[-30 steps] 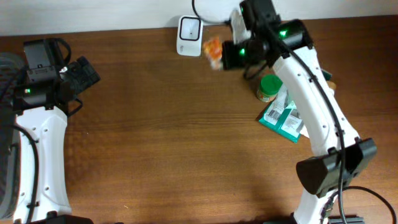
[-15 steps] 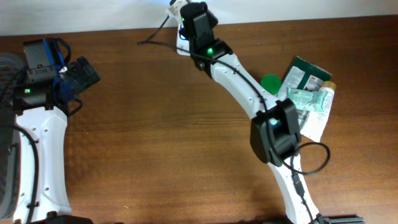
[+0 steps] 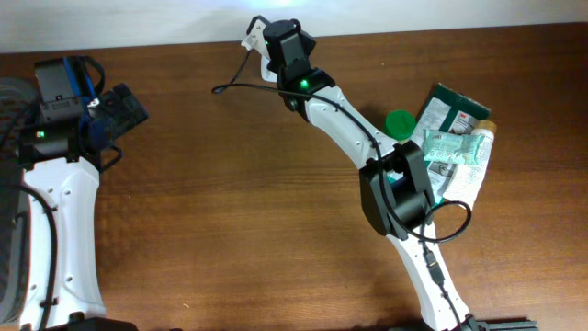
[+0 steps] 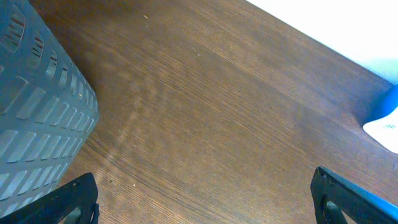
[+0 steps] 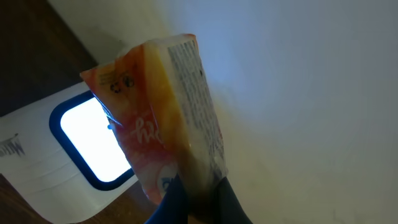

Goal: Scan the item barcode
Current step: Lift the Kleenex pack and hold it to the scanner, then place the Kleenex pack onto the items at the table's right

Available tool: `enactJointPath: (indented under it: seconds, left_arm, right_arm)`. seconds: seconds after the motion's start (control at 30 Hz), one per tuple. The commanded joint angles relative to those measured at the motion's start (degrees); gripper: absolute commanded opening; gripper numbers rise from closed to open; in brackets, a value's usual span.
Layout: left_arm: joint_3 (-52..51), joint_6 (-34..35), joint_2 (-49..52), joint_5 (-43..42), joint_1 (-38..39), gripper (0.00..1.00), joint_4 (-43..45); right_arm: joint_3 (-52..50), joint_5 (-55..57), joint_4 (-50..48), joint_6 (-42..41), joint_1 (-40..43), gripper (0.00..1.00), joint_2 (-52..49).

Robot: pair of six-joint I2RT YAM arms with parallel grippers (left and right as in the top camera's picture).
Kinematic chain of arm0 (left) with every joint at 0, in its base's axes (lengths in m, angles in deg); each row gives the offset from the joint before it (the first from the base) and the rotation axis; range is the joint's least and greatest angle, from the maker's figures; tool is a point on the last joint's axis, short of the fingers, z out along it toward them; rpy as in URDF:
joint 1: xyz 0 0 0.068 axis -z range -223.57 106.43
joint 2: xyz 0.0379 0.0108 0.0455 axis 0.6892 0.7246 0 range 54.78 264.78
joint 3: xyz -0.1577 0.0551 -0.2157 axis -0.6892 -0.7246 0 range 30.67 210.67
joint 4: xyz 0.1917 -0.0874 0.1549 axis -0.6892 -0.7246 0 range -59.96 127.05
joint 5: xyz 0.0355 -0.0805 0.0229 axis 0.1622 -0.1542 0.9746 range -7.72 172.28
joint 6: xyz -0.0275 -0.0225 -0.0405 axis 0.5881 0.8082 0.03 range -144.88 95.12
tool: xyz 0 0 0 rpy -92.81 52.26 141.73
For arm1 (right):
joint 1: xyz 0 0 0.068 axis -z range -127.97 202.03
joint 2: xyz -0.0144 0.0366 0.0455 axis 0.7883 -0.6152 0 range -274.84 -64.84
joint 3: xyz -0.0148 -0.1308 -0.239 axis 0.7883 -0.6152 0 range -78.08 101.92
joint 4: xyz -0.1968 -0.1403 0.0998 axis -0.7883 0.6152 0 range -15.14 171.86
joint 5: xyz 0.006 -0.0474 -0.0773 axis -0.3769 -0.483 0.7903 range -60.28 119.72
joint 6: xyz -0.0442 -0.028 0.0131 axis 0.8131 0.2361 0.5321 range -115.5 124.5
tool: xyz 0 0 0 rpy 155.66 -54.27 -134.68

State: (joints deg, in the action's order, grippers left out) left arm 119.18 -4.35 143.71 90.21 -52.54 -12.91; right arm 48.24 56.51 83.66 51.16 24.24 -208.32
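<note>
— Since a second ago the orange packet [image 5: 165,124] has gone left with the right arm [image 3: 340,115]. It hung just right of the scanner then, and now the wrist covers that spot from above.

— Where exactly is the packet?

— Up in the air at the far edge of the table [image 3: 230,211], by the white wall. The right fingers [image 5: 168,208] are clenched on its lower end. From the right wrist it stands nearly upright, a little tilted, with small print down its narrow side. I cannot make out a barcode.

— And the scanner [image 5: 81,149]?

— White, with a lit window in a dark blue rim. In the right wrist view it sits just left of the packet, and the packet overlaps the window's right edge. Touching or apart, I cannot tell.

— The other side?

— No change: the left arm [image 3: 64,211] sits where it was. The left fingers [image 4: 71,202] are spread wide, released, grasping nothing, over bare wood beside a grey slotted basket [image 4: 37,106].

— Anything else on the table?

— One heap at its right side: a green lid [image 3: 400,121], a dark green packet [image 3: 452,103] and a pale green pouch [image 3: 455,147] lying across a white sheet [image 3: 464,184], all touching or overlapping.
</note>
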Motion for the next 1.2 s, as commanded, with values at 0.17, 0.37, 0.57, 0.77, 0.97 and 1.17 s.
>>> enactJointPath:
  seconds: [0.17, 0.37, 0.57, 0.77, 0.97, 1.17]
  left_arm:
    - [0.8, -0.5, -0.9, -0.2, 0.1, 0.99, 0.1]
    - [0.8, -0.5, -0.9, -0.2, 0.1, 0.99, 0.1]
    - [0.8, -0.5, -0.9, -0.2, 0.1, 0.99, 0.1]
    - [0.8, -0.5, -0.9, -0.2, 0.1, 0.99, 0.1]
    - [0.8, -0.5, -0.9, -0.2, 0.1, 0.99, 0.1]
    - [0.8, -0.5, -0.9, -0.2, 0.1, 0.99, 0.1]
  right_arm:
    - [0.2, 0.9, 1.1, -0.1, -0.2, 0.04, -1.0]
    - [0.2, 0.9, 1.1, -0.2, -0.2, 0.04, -1.0]
    - [0.2, -5.4, 9.2, -10.8, -0.3, 0.04, 5.7]
    - [0.2, -19.9, 34.3, -44.3, 1.0, 0.04, 23.9]
    - [0.2, -28.3, 60.2, -62.2, 10.5, 0.04, 34.2]
    - [0.2, -28.1, 81.4, -65.2, 27.5, 0.04, 31.0]
